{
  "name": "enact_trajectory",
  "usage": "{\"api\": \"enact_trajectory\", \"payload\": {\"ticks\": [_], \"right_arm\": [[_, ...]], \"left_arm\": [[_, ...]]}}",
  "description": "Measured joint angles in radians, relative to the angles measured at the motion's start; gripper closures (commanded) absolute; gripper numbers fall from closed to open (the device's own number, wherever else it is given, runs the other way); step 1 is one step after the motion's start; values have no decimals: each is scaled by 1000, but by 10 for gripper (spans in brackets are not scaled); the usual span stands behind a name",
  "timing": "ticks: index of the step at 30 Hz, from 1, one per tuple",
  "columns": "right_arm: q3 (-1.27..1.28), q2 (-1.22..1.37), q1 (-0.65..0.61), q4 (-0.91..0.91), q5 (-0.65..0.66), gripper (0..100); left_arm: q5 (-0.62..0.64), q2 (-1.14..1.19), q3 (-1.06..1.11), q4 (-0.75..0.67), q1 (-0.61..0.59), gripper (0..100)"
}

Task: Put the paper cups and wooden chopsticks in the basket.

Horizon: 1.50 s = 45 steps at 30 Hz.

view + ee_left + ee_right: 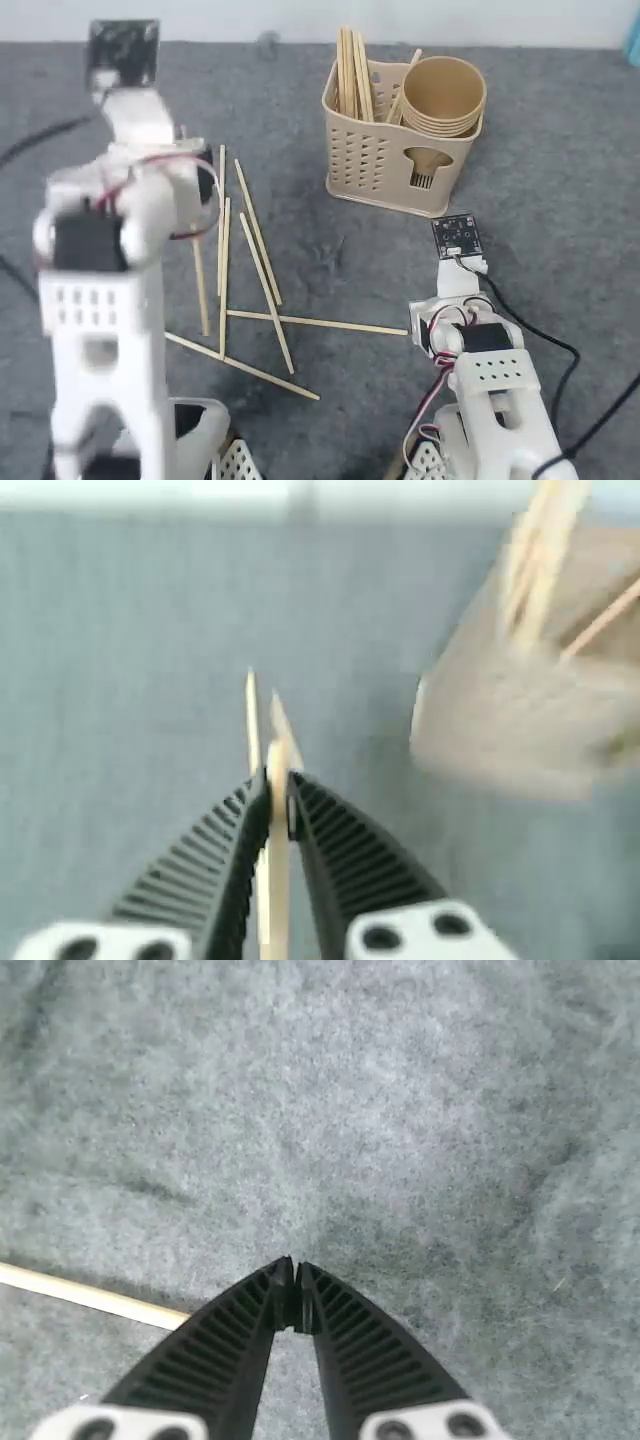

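Note:
The beige slotted basket stands at the back with a stack of paper cups and several wooden chopsticks upright in it. More chopsticks lie scattered on the grey carpet between the arms. My left gripper is shut on a chopstick that sticks out past the fingertips, a second tip beside it; the basket is off to one side, blurred. My right gripper is shut with nothing in it, low over the carpet. The end of a lying chopstick is just beside its fingers.
The left arm rises tall over the left end of the scattered chopsticks and hides some of them. The right arm sits at the front right, with black cables trailing to its right. Open carpet lies between the right arm and the basket.

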Motion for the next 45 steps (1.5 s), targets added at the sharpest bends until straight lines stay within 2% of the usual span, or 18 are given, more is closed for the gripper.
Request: {"api": "enact_trajectory", "payload": {"ticks": [5,9,16,18,27,42,45], "right_arm": [[0,0,0,0,0,991],[0,0,0,0,0,991],[0,0,0,0,0,991],[0,0,0,0,0,991],[0,0,0,0,0,991],[0,0,0,0,2,991],[0,0,0,0,3,991]], "left_arm": [[103,-172,173,-288,52,987],[127,-245,241,-542,118,987],[127,-256,298,-1122,221,987],[129,-212,259,-1229,238,987],[133,207,-74,-1178,258,987],[133,582,-95,-1178,259,983],[133,592,-95,-1178,259,918]]}}
